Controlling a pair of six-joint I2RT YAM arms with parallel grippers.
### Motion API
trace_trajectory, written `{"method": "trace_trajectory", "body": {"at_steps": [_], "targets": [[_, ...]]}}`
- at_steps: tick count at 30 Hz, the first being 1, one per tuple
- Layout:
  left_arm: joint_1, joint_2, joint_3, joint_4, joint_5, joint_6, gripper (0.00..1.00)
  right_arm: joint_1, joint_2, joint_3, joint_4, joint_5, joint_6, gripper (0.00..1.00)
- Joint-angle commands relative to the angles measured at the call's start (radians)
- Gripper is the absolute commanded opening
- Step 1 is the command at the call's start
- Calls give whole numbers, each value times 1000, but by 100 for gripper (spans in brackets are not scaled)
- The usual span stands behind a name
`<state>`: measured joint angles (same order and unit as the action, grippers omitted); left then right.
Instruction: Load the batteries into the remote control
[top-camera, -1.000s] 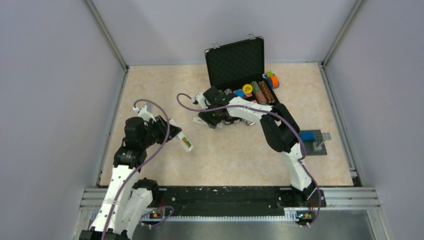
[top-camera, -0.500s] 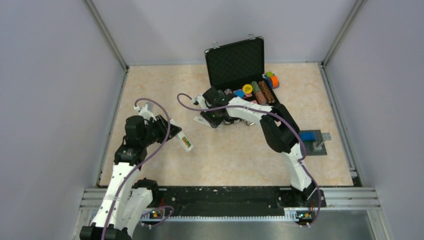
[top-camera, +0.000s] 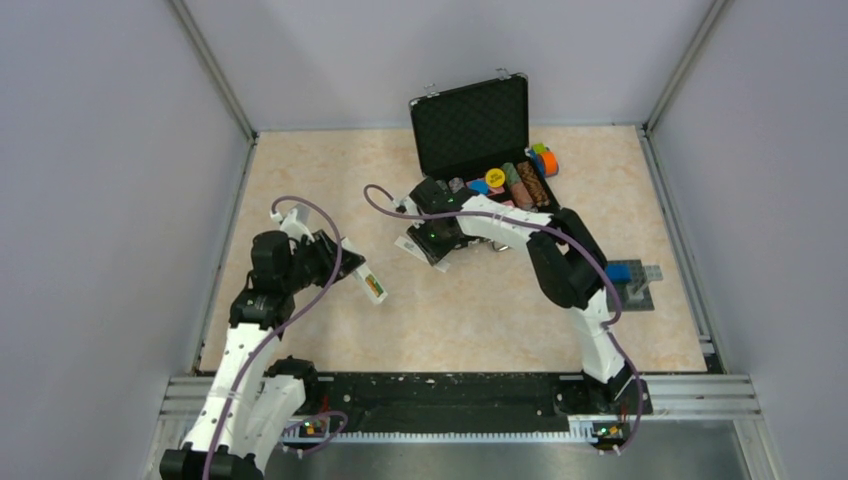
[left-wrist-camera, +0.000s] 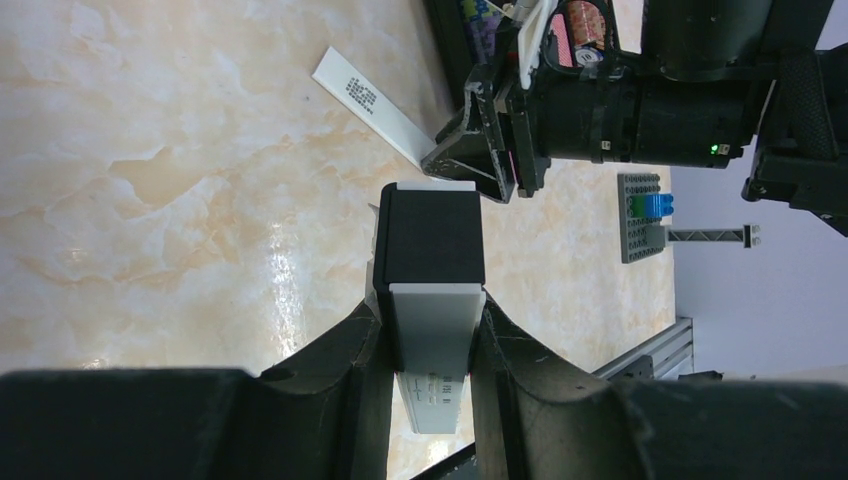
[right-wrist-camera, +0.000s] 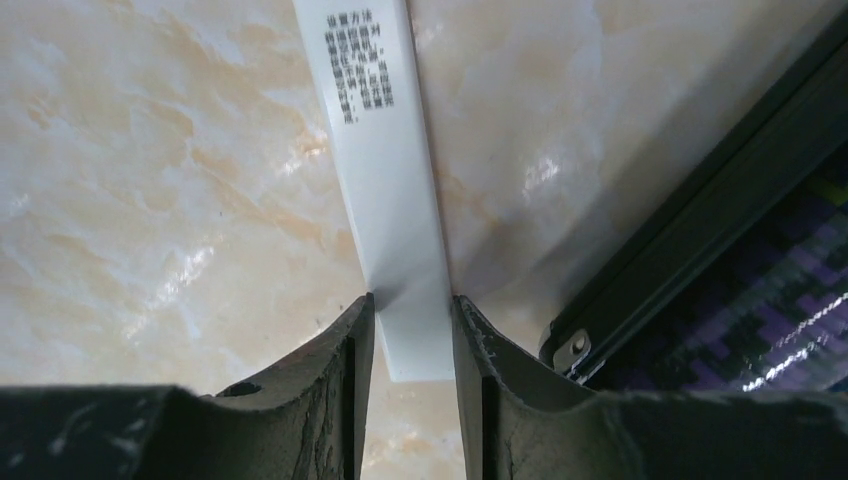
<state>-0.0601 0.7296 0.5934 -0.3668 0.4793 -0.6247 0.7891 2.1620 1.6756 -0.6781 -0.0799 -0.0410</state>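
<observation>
Right tool (right-wrist-camera: 408, 312) has closed onto the white printed strip (right-wrist-camera: 382, 170); left tool (left-wrist-camera: 431, 322) clamps the remote control (left-wrist-camera: 430, 235).

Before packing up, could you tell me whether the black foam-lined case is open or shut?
Open: the case lid stands upright, coloured chips showing inside.

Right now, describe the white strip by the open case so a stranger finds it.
Start at the open black case at the table's far edge. Before its left corner, the right claw clamps a flat white strip. Unlike the black-and-white remote in the left claw, it is thin, with one block of black print.
</observation>
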Motion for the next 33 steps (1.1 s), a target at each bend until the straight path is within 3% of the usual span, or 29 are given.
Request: {"method": "trace_trajectory", "body": {"at_steps": [1, 8, 14, 25, 27, 33], "targets": [[5, -1, -16, 64, 27, -1, 0, 10, -100, -18, -21, -21, 33, 34], [5, 35, -64, 140, 109, -31, 0, 13, -173, -99, -17, -26, 89, 36], [-15, 133, -176, 377, 206, -167, 0, 42, -199, -174, 44, 51, 112, 43], [-182, 185, -404, 789, 0, -273, 0, 41, -246, -253, 151, 128, 180, 48], [-194, 175, -454, 854, -46, -285, 4, 41, -240, -253, 155, 126, 173, 48], [-231, 139, -535, 911, -211, -312, 9, 41, -216, -235, 156, 105, 173, 48]]}}
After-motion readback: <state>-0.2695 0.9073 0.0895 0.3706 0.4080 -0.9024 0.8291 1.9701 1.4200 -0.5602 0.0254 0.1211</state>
